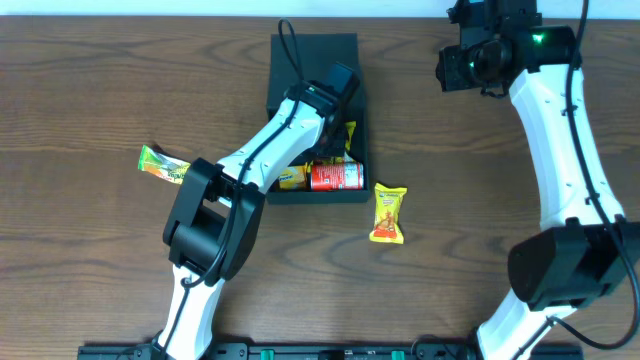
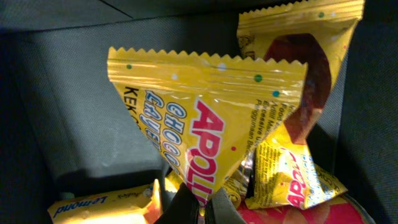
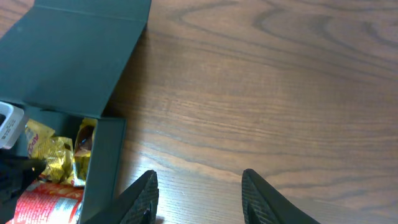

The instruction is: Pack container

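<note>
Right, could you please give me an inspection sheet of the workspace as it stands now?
Surface: wooden table, brown grain.
Job's things: container with its lid open, holding a red can and yellow snack packets; an Apollo packet hangs inside it.
Clutter: yellow packet right of the container, green-yellow packet to its left, both on the table.
Grippers: left gripper shut on the Apollo packet; right gripper open over bare wood beside the container.
Cables: black cable loops from the left arm over the lid.
Surroundings: nothing seen.
</note>
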